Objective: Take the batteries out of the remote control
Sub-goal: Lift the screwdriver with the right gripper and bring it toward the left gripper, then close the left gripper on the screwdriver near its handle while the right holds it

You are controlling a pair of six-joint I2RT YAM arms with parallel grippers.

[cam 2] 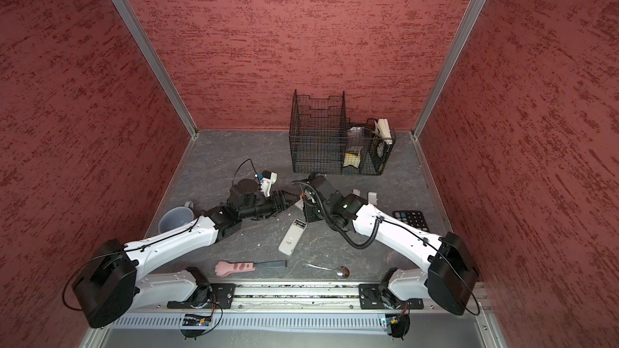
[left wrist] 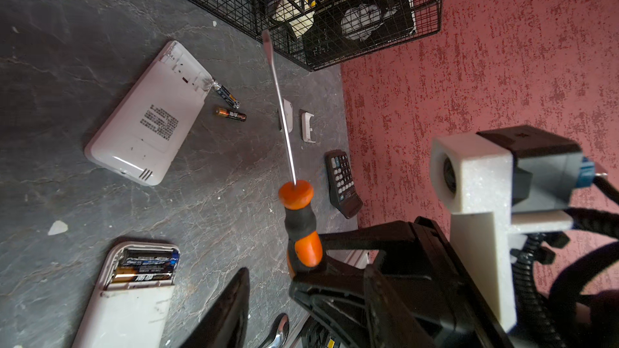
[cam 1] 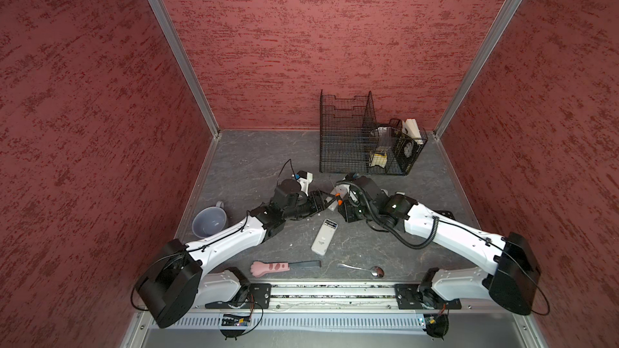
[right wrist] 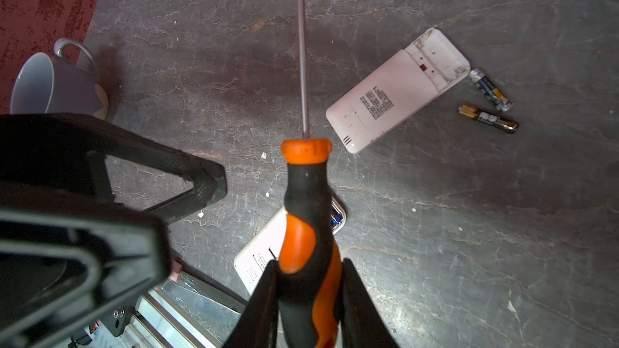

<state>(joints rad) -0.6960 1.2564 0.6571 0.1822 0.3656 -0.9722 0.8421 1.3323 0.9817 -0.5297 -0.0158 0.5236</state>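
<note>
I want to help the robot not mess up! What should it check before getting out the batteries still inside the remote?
1. Screwdriver held firmly: ok, right gripper is shut on its handle.
2. Near remote uncovered: ok, its batteries show.
3. Screwdriver tip aimed at those batteries: not ok, it points away from them.
4. Left gripper free to help: ok, open and empty.
5. Far remote emptied: ok, two loose batteries lie beside it.
6. How tightly the batteries sit: cannot tell.
</note>
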